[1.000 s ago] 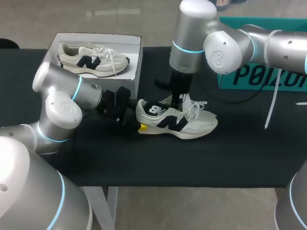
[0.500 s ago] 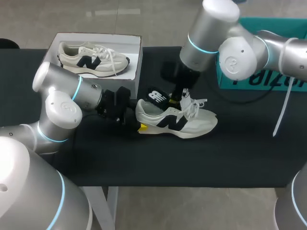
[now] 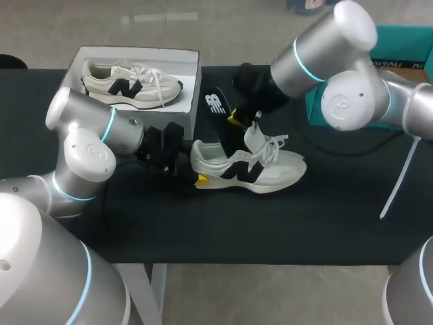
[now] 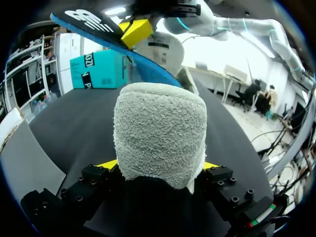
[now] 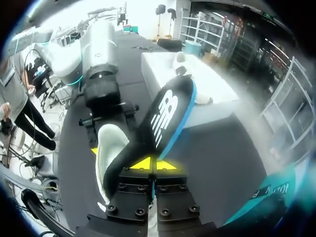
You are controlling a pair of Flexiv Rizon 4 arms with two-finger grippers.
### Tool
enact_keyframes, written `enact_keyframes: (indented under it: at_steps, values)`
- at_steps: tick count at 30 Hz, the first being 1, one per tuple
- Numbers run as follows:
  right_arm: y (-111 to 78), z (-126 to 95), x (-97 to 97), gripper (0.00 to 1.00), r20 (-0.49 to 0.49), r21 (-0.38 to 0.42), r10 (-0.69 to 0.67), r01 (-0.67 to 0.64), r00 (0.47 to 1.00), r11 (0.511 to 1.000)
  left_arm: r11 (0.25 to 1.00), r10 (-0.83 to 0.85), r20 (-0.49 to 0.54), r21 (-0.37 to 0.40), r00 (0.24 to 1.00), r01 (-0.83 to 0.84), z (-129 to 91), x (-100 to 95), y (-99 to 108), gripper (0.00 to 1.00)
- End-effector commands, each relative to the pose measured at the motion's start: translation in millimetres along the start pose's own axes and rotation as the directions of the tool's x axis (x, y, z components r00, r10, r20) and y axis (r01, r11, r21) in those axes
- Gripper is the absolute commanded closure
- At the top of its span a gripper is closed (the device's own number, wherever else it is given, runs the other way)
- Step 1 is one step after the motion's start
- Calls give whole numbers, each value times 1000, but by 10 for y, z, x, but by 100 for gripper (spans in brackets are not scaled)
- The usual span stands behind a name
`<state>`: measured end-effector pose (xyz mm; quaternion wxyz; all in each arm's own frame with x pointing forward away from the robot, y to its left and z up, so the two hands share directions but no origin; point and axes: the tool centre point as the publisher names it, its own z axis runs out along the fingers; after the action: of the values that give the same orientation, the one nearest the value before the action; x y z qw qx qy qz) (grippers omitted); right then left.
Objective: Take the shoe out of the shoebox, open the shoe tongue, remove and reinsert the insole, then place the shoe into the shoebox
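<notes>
Table [image 3: 325,223] was black and matte, running full width of scene, left to right. Surface looked cloth-like in left wrist view [image 4: 74,118]. Teal box [image 3: 413,42] stood at far right of table, partly hidden, pale lettering on side. Pale upright under near edge at left was probably table leg [image 3: 157,288]. Light was even, shadows soft.

The head view looks down from above and behind, far enough to take in the whole black surface [image 3: 223,223]. The left wrist view sits low, very close behind the shoe [image 4: 160,133], facing along the surface. The right wrist view looks down along the insole [image 5: 165,116] from close by. All three share shoe and insole.
</notes>
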<state>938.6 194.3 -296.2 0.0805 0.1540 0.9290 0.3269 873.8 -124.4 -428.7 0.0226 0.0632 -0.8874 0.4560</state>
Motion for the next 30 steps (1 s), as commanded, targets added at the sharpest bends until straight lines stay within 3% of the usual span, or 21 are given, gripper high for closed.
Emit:
enact_keyframes:
  at_steps: [1, 16, 17, 19, 23, 30]
  values:
    - [110, -129, -20, 100, -34, -129, -41, 37, 999, 991, 1000, 0, -1, -1, 1000, 0, 11, 1, 1, 100]
    - [110, -129, -20, 100, -34, -129, -41, 37, 999, 991, 1000, 0, -1, -1, 1000, 0, 11, 1, 1, 100]
    - [131, -209, -35, 100, -61, -233, 28, -41, 998, 972, 1000, 0, -1, -1, 1000, 0, 11, 1, 1, 100]
    - [161, -289, -47, 100, -64, -250, 77, -91, 995, 964, 1000, 0, -1, -1, 1000, 0, 11, 1, 1, 100]
    - [359, -625, -78, 100, -95, -395, 129, -156, 987, 906, 1000, 0, -1, -1, 1000, 0, 11, 1, 1, 100]
    - [538, -1161, -15, 100, -142, -444, 150, -199, 978, 874, 1000, 0, -1, -1, 1000, 0, 11, 1, 1, 100]
